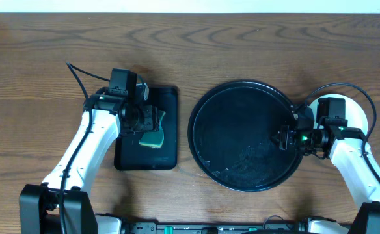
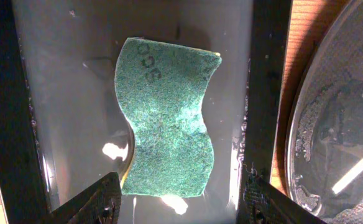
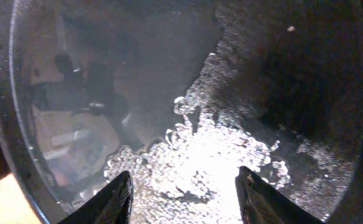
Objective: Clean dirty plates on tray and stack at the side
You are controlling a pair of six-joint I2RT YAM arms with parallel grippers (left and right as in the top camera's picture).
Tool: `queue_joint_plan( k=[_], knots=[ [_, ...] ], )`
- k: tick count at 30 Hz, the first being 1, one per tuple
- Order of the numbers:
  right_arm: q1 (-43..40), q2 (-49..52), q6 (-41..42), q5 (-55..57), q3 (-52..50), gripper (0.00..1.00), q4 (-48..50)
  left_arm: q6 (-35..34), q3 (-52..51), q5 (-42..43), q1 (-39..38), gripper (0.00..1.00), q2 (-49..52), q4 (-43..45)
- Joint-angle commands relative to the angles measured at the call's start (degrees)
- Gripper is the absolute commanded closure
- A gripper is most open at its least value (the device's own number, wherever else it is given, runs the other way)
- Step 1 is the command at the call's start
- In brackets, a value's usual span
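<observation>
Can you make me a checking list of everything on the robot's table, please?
Surface: brown wooden table, grain showing.
Job's things: large round glossy black tray, wet with droplets, no plates on it; pale round plastic plates beside its right edge, partly under the right arm, number cannot be told.
Clutter: small rectangular black tray holding a green scouring sponge lying flat.
Grippers: left gripper open, a finger on each side of the sponge's end; right gripper open above the wet round tray, holding nothing.
Cables: black cable by the left arm; black cable looping over the plates.
Surroundings: pale strip beyond the far edge; nothing else seen.
</observation>
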Motion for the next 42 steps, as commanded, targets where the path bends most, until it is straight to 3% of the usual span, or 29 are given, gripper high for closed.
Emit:
queue_joint_plan(
  k=[1, 3, 16, 27, 35, 42],
  knots=[
    [0.3, -0.4, 4.2, 16.9, 1.0, 0.48, -1.2, -0.1, 0.5, -0.3, 0.0, 0.35, 0.0, -0.2],
    [0.3, -0.4, 8.8, 24.1, 1.1, 0.48, -2.3, -0.1, 0.5, -0.3, 0.0, 0.36, 0.0, -0.2],
    [0.3, 0.9, 9.0, 29.0, 4.0, 0.44, -4.8, -0.1, 0.5, -0.3, 0.0, 0.35, 0.0, -0.2],
    [0.3, 11.8, 8.8, 18.5, 3.9, 0.42, 3.8, -0.1, 0.5, -0.3, 0.0, 0.35, 0.0, -0.6],
    [0.7, 12.0, 2.4, 4.6, 3.9, 0.42, 7.2, -0.1, 0.5, -0.3, 0.0, 0.35, 0.0, -0.6],
    [1.8, 12.0, 2.3, 3.8, 3.9, 0.42, 7.2, -0.1, 0.5, -0.3, 0.0, 0.35, 0.0, -0.6]
  ],
)
